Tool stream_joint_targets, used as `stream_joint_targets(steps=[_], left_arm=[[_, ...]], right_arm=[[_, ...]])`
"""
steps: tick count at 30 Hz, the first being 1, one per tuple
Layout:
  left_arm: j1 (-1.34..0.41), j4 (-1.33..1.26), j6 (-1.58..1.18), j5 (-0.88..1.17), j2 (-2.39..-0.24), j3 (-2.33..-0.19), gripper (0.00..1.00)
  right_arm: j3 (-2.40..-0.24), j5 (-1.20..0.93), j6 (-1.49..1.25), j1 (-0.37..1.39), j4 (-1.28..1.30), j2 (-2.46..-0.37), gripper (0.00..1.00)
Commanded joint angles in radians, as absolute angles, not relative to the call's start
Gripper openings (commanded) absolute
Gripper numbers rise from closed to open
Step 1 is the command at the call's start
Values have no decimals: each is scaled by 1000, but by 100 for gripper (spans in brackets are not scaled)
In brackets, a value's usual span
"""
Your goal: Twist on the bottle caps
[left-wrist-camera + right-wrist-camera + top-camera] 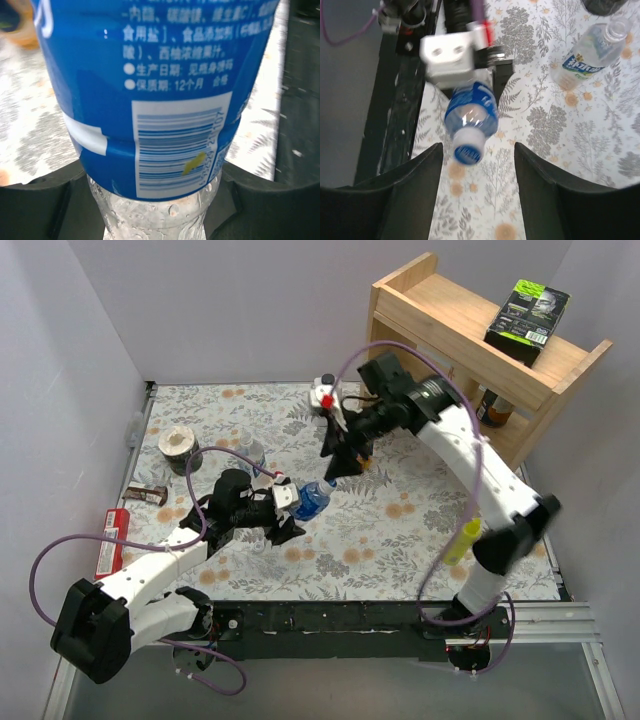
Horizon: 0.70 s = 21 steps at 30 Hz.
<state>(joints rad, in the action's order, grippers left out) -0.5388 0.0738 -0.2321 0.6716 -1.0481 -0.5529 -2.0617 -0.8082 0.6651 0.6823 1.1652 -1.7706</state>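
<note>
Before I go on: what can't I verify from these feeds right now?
- Right wrist view: motion blur smears the held bottle, so whether its white cap is screwed fully down cannot be told.
- Left wrist view: the same bottle fills the frame. Its neck and cap lie beyond the top edge.
- Second bottle on the table: capped or not is unclear. It is too small in the top view and blurred in the right wrist view.

- left arm (150,575): lower left, stretched toward centre; left gripper (288,510) clamped on bottle (313,500).
- right arm (470,455): right side, arched toward centre; right gripper (336,462) jaws apart, empty.
</note>
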Motion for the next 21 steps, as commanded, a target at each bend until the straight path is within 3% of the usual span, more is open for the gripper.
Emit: stream_joint_targets(steps=[1,5,17,21], left_arm=[[-540,222,-132,886,-1026,-597,0],[-540,236,-147,913,-1025,-604,0],[-540,232,-152,930,-980,-586,0],[-540,233,-147,927,-979,-583,0]], right_arm=[[-1777,-760,957,742,1020,-1409,66],[-1640,-692,1097,824,1038,-1351,64],[-1647,-626,1127,894,1017,-1417,59],[-1675,-624,1118,905,1026,-1440,45]])
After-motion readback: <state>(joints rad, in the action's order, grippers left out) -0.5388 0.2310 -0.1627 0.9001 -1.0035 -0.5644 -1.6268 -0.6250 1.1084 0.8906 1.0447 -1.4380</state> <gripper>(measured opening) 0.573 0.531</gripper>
